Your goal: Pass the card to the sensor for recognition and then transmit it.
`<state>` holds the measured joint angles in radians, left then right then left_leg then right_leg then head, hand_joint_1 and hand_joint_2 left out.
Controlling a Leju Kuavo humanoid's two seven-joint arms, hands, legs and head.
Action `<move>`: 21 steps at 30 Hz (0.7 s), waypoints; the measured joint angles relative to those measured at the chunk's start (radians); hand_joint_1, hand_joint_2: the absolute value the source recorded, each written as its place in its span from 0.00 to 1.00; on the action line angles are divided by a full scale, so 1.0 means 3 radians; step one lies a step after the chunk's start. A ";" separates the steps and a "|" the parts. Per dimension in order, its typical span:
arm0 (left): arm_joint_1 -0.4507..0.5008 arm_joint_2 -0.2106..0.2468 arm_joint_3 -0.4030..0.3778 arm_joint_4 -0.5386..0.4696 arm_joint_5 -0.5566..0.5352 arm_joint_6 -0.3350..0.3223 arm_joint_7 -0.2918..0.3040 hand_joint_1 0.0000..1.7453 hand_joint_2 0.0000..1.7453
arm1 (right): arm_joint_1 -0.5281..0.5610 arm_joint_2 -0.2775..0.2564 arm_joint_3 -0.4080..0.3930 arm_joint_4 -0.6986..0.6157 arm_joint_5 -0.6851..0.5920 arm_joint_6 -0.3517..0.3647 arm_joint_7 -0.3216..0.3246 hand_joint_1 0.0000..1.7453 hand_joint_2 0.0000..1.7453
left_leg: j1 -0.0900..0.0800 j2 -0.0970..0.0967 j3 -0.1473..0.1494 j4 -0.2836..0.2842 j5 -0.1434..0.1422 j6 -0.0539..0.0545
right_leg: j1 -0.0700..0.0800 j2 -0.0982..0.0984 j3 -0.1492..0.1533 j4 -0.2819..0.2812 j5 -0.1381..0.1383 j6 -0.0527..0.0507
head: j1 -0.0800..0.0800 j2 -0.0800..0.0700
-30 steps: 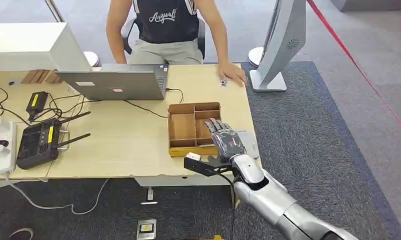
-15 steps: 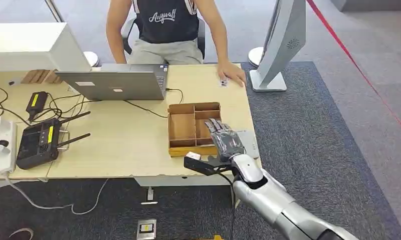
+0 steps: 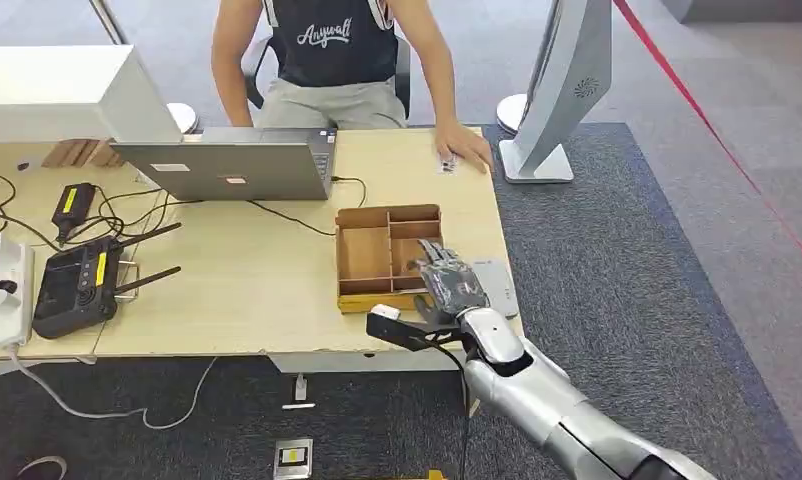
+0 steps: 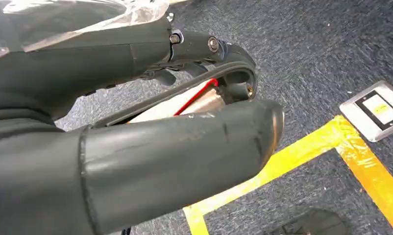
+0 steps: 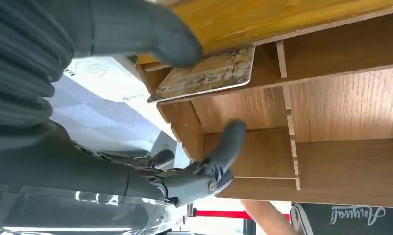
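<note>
One silver arm, the robot's right, reached up from the lower edge of the head view to the near right corner of the worktop, its right hand held palm down over the near right compartment of a wooden divided tray. The fingers lay stretched forward and somewhat apart, while the thumb curved over the tray's near wall. In the right wrist view the thumb's tip rested on the edge of a card, a mottled brownish one lying tilted against the tray's wall inside that compartment; whether the hand actually gripped it I could not tell, since no finger was seen beneath it. A flat white sensor pad lay on the worktop just beside the tray, partly under the hand. The left hand hung over dark carpet with yellow tape, curled inward with nothing in it. A person's hand rested at the far edge.
</note>
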<state>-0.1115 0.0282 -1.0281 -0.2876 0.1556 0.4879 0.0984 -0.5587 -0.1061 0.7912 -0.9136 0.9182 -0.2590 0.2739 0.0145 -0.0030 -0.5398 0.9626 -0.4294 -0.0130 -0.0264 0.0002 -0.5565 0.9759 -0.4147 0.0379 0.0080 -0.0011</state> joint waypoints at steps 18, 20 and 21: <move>0.0000 0.0003 -0.0008 0.0000 0.0010 0.0066 -0.0032 0.00 0.00 | -0.0034 0.0023 0.0003 0.0043 -0.0039 0.0010 -0.0019 0.99 1.00 | 0.0000 0.0000 0.0000 0.0000 0.0000 0.0000 | 0.0000 0.0000 0.0000 0.0000 0.0000 0.0000 | 0.0000 0.0000; 0.0000 0.0003 -0.0011 0.0000 0.0020 0.0092 -0.0037 0.00 0.00 | -0.0034 0.0023 0.0003 0.0043 -0.0047 0.0005 -0.0018 1.00 1.00 | 0.0000 0.0000 0.0000 0.0000 0.0000 0.0000 | 0.0000 0.0000 0.0000 0.0000 0.0000 0.0000 | 0.0000 0.0000; 0.0000 0.0003 -0.0013 0.0000 0.0022 0.0099 -0.0037 0.00 0.00 | -0.0033 0.0023 0.0003 0.0043 -0.0050 -0.0002 -0.0018 1.00 1.00 | 0.0000 0.0000 0.0000 0.0000 0.0000 0.0000 | 0.0000 0.0000 0.0000 0.0000 0.0000 0.0000 | 0.0000 0.0000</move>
<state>-0.1114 0.0290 -1.0319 -0.2876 0.1621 0.5177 0.0874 -0.5687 -0.0992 0.7919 -0.9007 0.9033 -0.2598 0.2686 0.0145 -0.0029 -0.5397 0.9627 -0.4294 -0.0130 -0.0264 0.0002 -0.5566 0.9759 -0.4147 0.0379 0.0080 -0.0011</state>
